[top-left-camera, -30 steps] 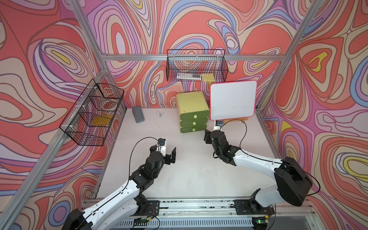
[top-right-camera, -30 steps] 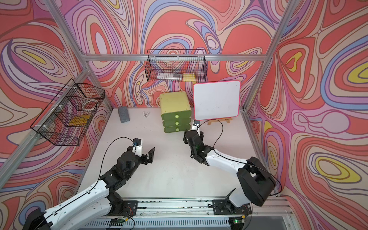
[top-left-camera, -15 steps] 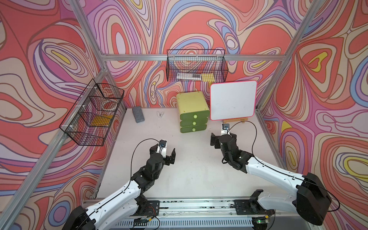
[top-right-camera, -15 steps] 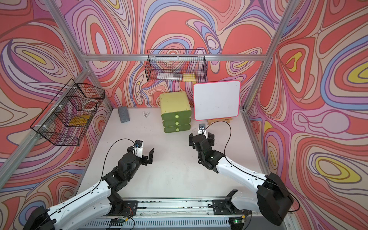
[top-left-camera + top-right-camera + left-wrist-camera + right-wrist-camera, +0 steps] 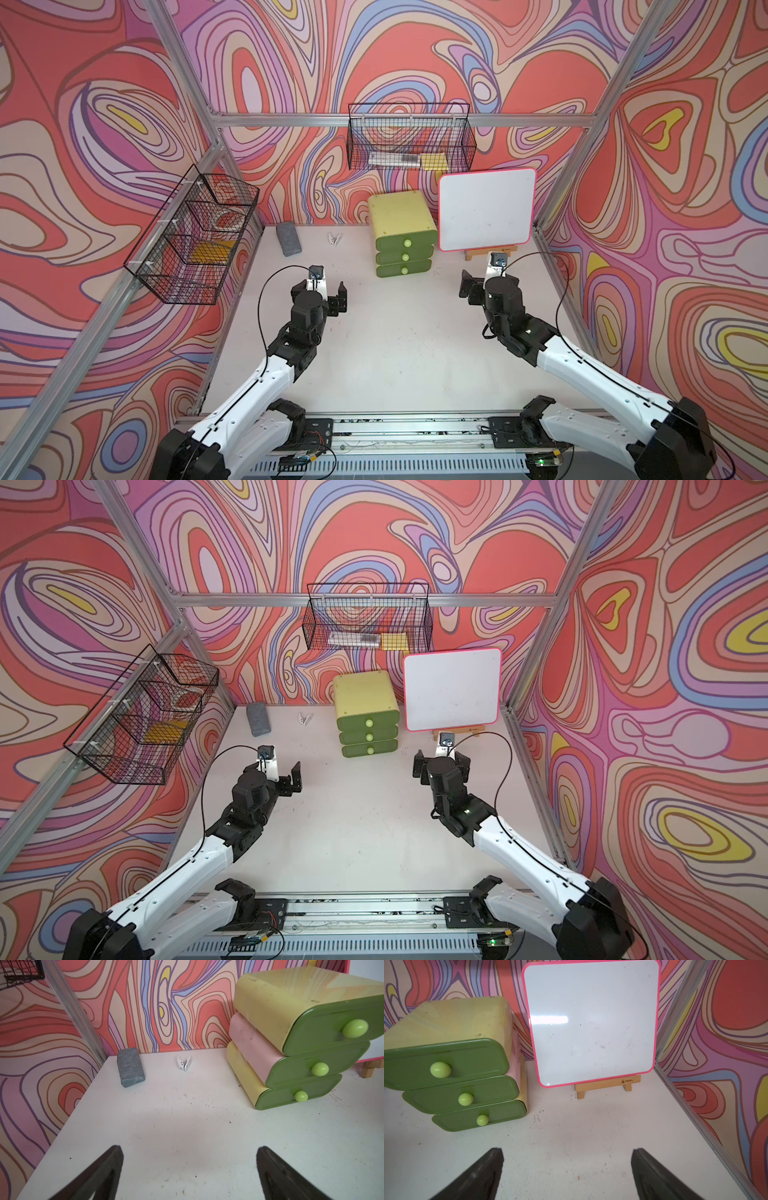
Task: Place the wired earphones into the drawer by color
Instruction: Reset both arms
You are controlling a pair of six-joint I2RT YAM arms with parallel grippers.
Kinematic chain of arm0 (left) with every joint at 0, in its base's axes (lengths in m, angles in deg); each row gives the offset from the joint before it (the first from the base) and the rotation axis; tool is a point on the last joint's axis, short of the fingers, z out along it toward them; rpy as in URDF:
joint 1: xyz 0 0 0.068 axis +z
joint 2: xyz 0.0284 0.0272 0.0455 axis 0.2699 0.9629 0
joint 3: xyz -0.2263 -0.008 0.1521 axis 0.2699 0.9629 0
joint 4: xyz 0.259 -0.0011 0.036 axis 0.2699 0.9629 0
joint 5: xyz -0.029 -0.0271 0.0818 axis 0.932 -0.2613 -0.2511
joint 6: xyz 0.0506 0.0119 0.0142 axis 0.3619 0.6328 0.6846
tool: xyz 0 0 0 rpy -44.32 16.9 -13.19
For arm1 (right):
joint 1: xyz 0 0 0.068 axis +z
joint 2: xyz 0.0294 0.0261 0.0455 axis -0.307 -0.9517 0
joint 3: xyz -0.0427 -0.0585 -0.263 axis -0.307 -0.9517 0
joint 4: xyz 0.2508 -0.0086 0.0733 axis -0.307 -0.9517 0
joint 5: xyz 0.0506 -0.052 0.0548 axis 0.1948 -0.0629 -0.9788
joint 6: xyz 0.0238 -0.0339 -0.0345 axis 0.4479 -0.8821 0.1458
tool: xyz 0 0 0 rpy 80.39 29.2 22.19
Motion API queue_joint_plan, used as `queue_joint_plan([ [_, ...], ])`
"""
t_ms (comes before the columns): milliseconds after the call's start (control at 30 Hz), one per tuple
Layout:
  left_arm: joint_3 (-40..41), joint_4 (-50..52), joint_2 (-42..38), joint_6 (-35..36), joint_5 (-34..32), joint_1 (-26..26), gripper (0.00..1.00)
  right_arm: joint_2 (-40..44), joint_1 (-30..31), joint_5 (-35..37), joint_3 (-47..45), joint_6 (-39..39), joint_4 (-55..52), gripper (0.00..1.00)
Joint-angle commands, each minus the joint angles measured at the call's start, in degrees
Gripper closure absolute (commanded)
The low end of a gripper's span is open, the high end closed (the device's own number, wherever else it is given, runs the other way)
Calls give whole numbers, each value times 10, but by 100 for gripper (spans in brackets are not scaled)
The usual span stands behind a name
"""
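No wired earphones show in any view. The drawer unit (image 5: 402,232) (image 5: 365,717) is yellow with three green fronts and pale green knobs, and it stands at the back of the white table. All three drawers (image 5: 301,1043) (image 5: 452,1064) are pushed in. My left gripper (image 5: 320,291) (image 5: 274,771) (image 5: 190,1148) hovers open and empty in front and to the left of the unit. My right gripper (image 5: 490,280) (image 5: 440,762) (image 5: 566,1150) is open and empty in front and to the right, facing the whiteboard.
A pink-framed whiteboard (image 5: 486,210) on a wooden easel stands to the right of the drawers. A grey block (image 5: 288,238) and a white clip (image 5: 335,239) lie at the back left. Wire baskets hang on the back wall (image 5: 409,143) and the left wall (image 5: 195,241).
My right arm has drawn back from the drawer fronts to the right, its jaws now spread wide. The left gripper has shifted a little farther back and left.
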Motion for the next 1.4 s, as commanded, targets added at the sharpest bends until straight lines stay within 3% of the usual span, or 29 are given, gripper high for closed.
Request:
queue_joint_plan([
  [0,-28,8,17,-12,69,38,1,20,-42,-74,-13,18,-4,2],
  [100,-19,-12,21,-14,79,60,1,23,-56,-73,-30,11,16,2],
  [400,59,-153,50,62,93,60,1,22,-57,-48,-118,-59,180,2],
  [567,88,-233,107,110,83,67,1,-34,-75,-80,-103,-53,178,2],
  [667,92,-253,148,105,87,94,1,-57,-116,-118,-106,-33,194,2],
  [900,115,-373,246,69,174,174,1,-92,-297,-284,-141,61,273,2],
  [1067,95,-428,337,65,222,191,1,-123,-311,-314,-152,30,320,2],
  [1133,67,-345,320,67,219,192,1,-136,-312,-306,-152,20,333,2],
  [1200,74,-382,333,58,200,193,1,-152,-312,-293,-155,6,359,2],
  [1367,68,-364,330,46,172,193,1,-210,-312,-278,-163,-22,429,2],
])
